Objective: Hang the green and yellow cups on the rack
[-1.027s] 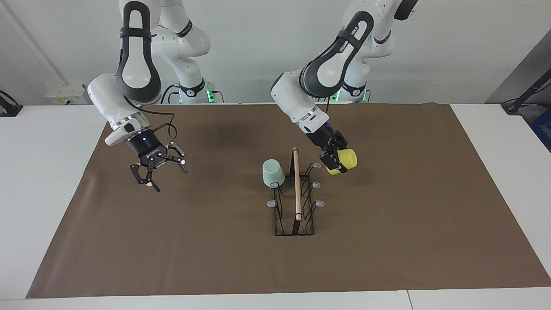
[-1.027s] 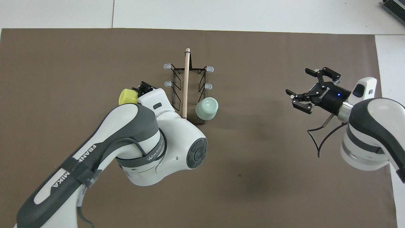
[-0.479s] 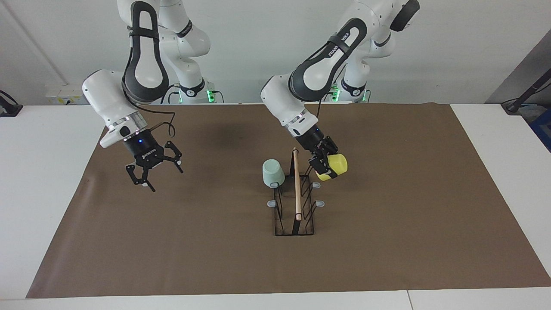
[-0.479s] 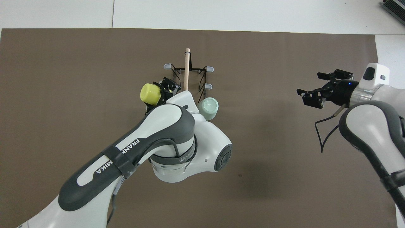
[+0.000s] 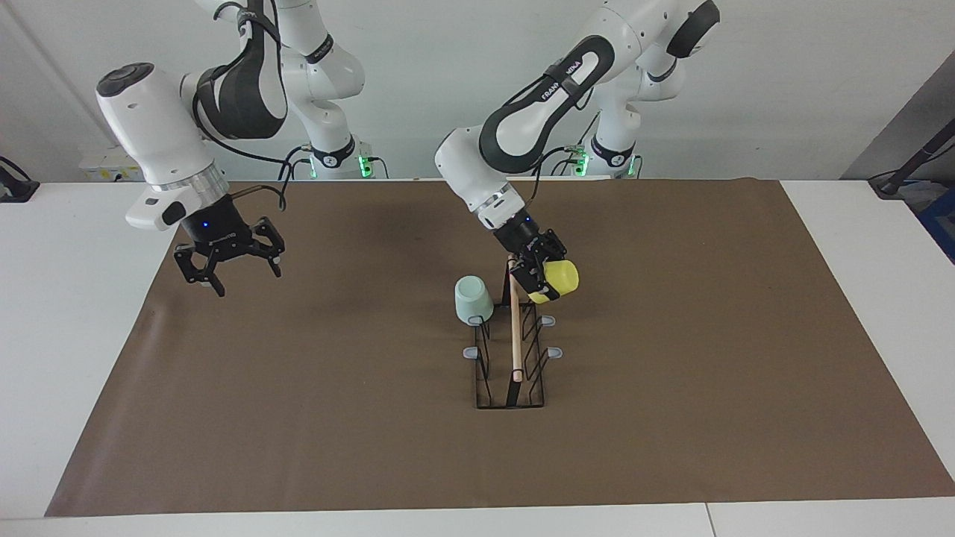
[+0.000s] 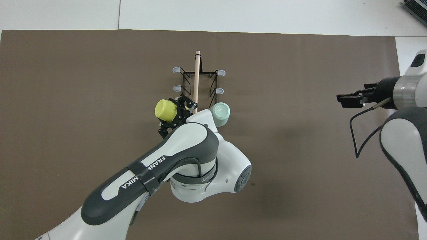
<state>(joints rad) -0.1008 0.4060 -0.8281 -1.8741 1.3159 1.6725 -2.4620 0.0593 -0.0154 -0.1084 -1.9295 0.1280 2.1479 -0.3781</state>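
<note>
The black wire rack (image 5: 510,373) (image 6: 200,80) with a wooden rod on top stands mid-table. The mint green cup (image 5: 473,299) (image 6: 218,114) hangs upside down on the prong nearest the robots, on the rack's side toward the right arm. My left gripper (image 5: 539,277) (image 6: 173,115) is shut on the yellow cup (image 5: 558,280) (image 6: 165,110), held tilted against the nearest prong on the rack's other side. My right gripper (image 5: 227,262) (image 6: 348,99) is open and empty, raised over the brown mat toward the right arm's end.
A brown mat (image 5: 671,418) covers most of the white table (image 5: 67,313). Several grey-tipped prongs (image 5: 553,352) farther from the robots carry nothing.
My left gripper has carried the yellow cup sideways in to the rack's nearest prong. My right gripper has risen and drawn back away from the rack.
</note>
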